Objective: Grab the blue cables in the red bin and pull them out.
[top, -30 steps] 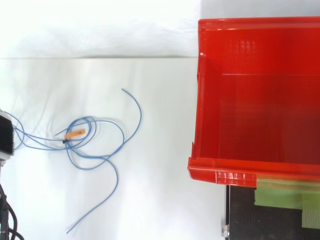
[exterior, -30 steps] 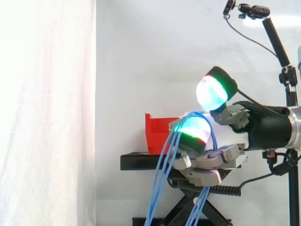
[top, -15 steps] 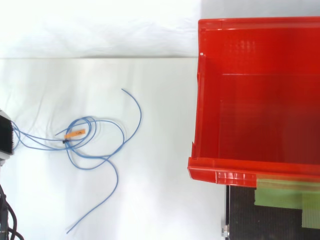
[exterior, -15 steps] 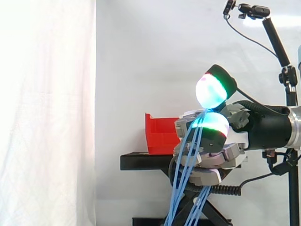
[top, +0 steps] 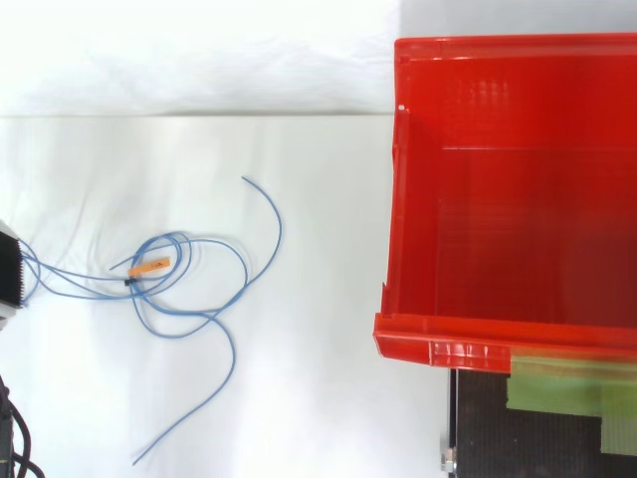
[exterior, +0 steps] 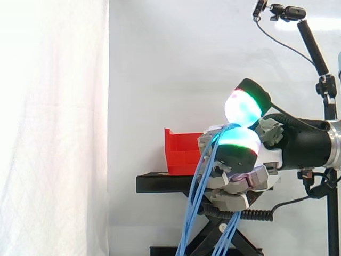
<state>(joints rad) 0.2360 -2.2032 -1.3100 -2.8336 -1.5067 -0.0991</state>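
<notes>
Out in front of the red bin (exterior: 181, 152), my hand (exterior: 242, 181) is held at about bin height, fingers curled round a bundle of blue cables (exterior: 194, 208). The cables pass over the hand beside a glowing fingertip pad (exterior: 238, 145) and hang down in two groups. From above, the blue cables (top: 189, 299) trail in loops over the white surface, with an orange tag (top: 149, 266) on them. They run left to the hand (top: 8, 274) at the view's edge. The red bin (top: 438, 349) holds no cables.
The bin stands on a black stand (exterior: 160, 184) with a scissor lift under it. Green tape (top: 557, 383) lies on the stand beside the bin. A camera pole (exterior: 314, 48) rises at the right. A white curtain hangs behind.
The lower fingertip has curled in toward the palm over the cables. The hanging strands swung right, then back left. From above, the hand has edged slightly off the left edge.
</notes>
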